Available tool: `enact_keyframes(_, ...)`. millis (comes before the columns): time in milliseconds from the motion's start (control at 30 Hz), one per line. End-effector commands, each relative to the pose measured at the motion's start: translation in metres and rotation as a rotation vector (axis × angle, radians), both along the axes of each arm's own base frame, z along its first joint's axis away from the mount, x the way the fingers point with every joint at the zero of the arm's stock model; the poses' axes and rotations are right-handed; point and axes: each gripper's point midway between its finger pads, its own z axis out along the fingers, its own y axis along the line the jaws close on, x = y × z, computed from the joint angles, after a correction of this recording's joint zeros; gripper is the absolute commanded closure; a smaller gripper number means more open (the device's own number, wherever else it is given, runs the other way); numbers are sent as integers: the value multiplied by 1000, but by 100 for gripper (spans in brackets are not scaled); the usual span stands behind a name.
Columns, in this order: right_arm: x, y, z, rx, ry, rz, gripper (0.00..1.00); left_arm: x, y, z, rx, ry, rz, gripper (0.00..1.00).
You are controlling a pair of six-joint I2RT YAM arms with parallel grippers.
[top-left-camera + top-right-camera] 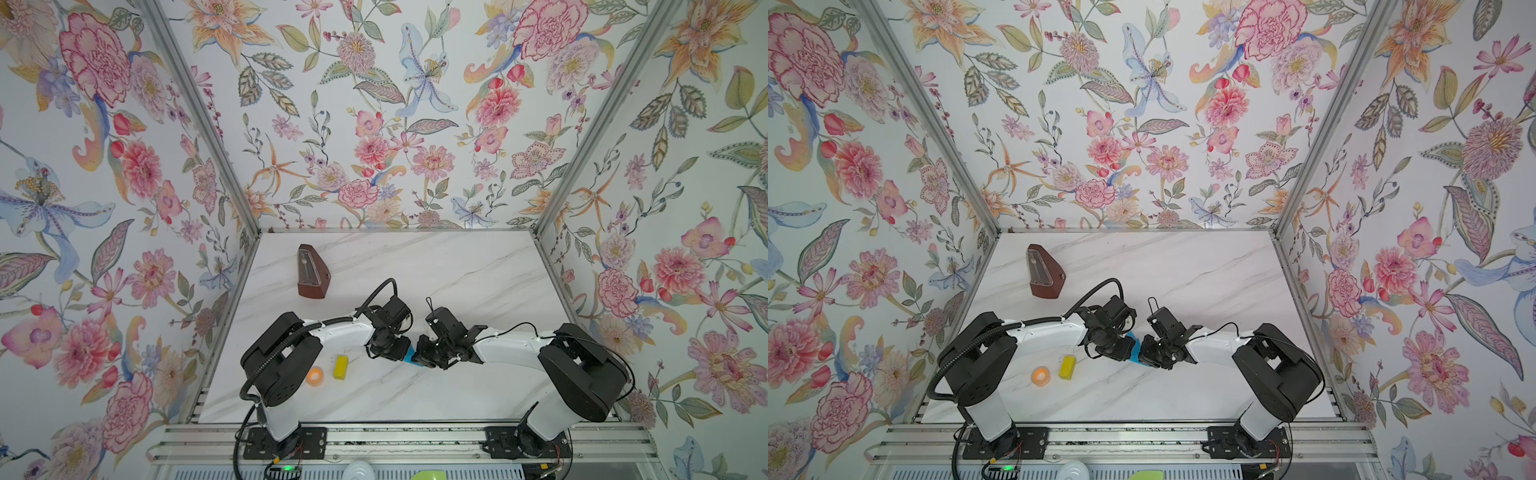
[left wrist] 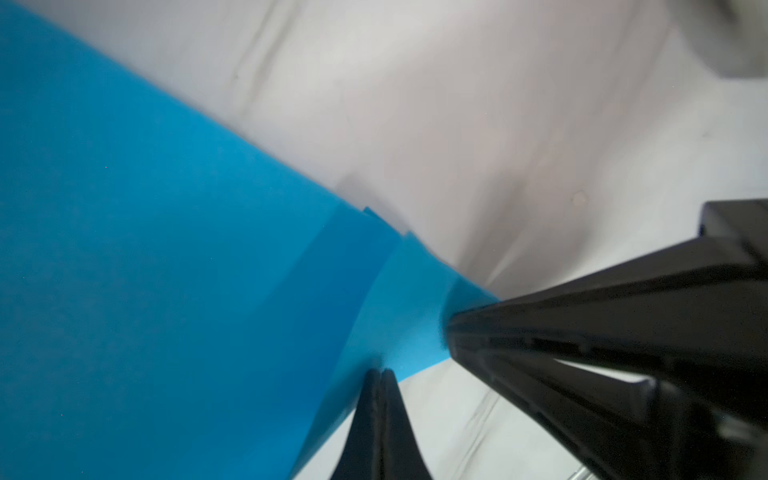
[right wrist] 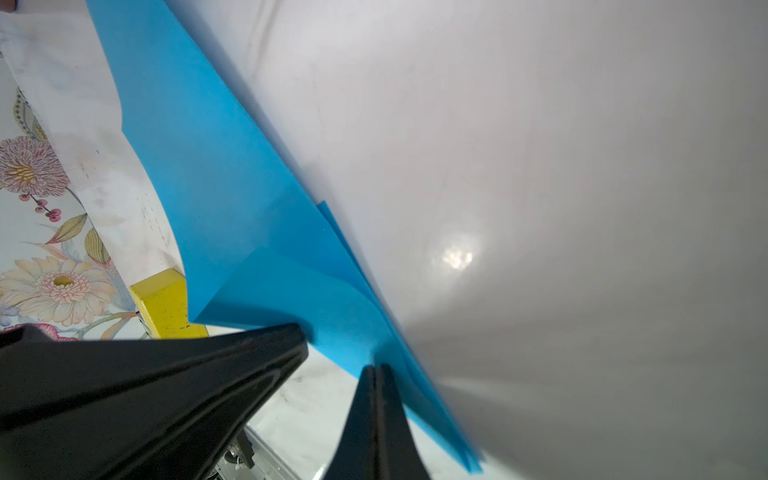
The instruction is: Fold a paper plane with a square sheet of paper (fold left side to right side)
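The square sheet of paper (image 1: 409,355) is bright blue and folded into overlapping layers. In both top views only a sliver (image 1: 1133,353) shows between the two wrists at the table's front middle. My left gripper (image 1: 395,351) is shut, and in its wrist view the closed tips (image 2: 381,372) grip the paper (image 2: 166,270) near its edge. My right gripper (image 1: 426,353) is also shut, tips (image 3: 376,368) gripping the paper (image 3: 232,216) close to a crease. The two grippers face each other a short way apart. The paper is clamped between each pair of jaws.
A small yellow block (image 1: 340,367) and an orange tape roll (image 1: 316,376) lie left of the grippers, the block (image 3: 166,303) nearer the paper. A brown metronome (image 1: 311,272) stands at the back left. Floral walls close in three sides.
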Motion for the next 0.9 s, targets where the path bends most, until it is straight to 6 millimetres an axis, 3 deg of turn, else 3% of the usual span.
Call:
enact_keyframes(0,-22,-35,-36,-168,87,-16,100,-3,26,-15,88,16,34,100)
enact_keyframes(533,-22,-37,-36,-173,88,-20,100,-7,102,-39,158,69,181,100)
enact_keyframes(867,-21,-39,-33,-173,86,-30,100,-16,130,-41,186,76,229,100)
